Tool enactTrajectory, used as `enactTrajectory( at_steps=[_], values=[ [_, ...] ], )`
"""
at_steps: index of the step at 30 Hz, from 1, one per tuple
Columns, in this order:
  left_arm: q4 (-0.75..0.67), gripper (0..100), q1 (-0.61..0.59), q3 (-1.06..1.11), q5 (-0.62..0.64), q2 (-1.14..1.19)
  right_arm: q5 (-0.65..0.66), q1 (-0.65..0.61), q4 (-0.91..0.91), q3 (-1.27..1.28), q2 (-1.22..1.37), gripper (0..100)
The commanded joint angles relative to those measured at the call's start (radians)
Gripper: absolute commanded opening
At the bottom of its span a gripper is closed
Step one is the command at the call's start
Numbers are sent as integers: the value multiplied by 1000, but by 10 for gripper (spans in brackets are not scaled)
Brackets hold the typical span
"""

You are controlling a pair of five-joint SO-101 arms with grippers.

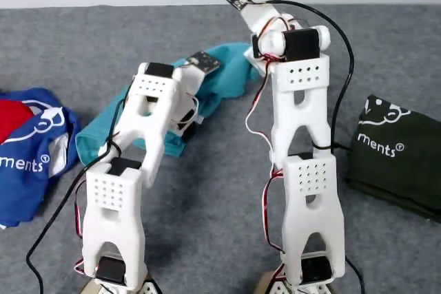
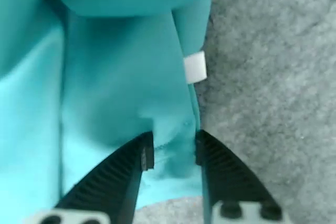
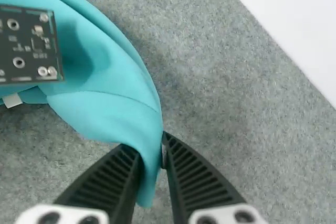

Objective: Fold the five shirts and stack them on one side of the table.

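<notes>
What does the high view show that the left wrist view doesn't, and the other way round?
The high view adds the left arm and right arm, a blue shirt bunched with a red shirt at one side, and a folded dark green shirt at the other. The left wrist view adds the left gripper part open around a fold of fabric, and a small white tag at the cloth's edge. Both share the teal shirt and the grey table.
</notes>
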Motion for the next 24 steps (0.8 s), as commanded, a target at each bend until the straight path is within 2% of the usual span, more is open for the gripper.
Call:
enactTrajectory(
  at_steps=[1,8,24],
  values=[
    [26,110,-18,-68,3,-15,-6,16,35,-35,-7,10],
    [29,76,-37,-76,0,-8,-6,16,33,-38,-7,10],
    [35,81,-9,41,-2,-9,-9,12,31,-38,-7,10]
  ],
)
